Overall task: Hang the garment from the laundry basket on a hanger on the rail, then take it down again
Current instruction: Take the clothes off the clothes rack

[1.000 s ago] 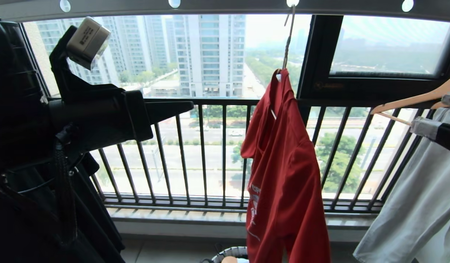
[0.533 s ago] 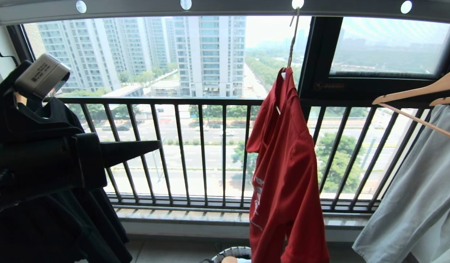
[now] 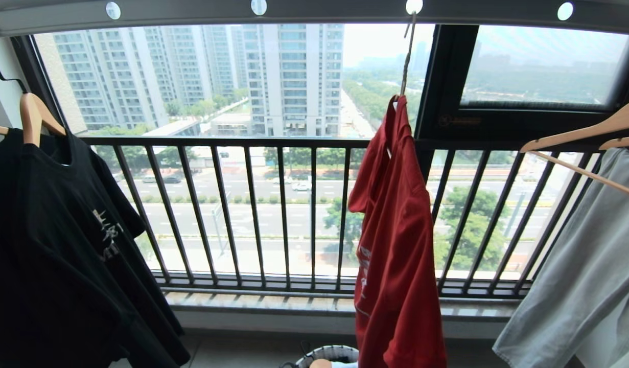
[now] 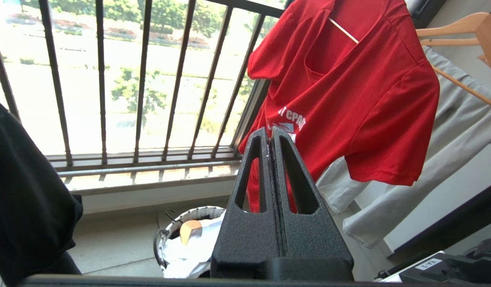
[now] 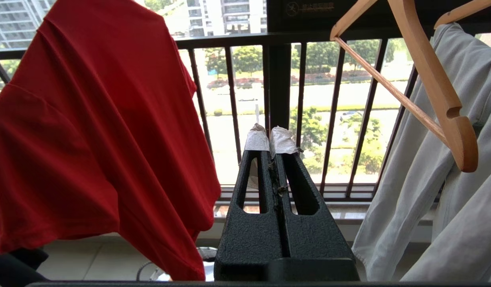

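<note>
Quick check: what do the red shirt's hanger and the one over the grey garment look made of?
The thin hanger holding the red T-shirt looks like off-white wire, judging by its twisted neck. The wooden hanger over the pale grey garment appears to be smooth pale wood: thick, tan, faintly grained.

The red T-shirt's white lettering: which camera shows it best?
The left wrist view: the red T-shirt faces it, so its white lettering shows. The head view sees the shirt edge-on, its print a sliver. The right wrist view shows only plain red fabric.
</note>
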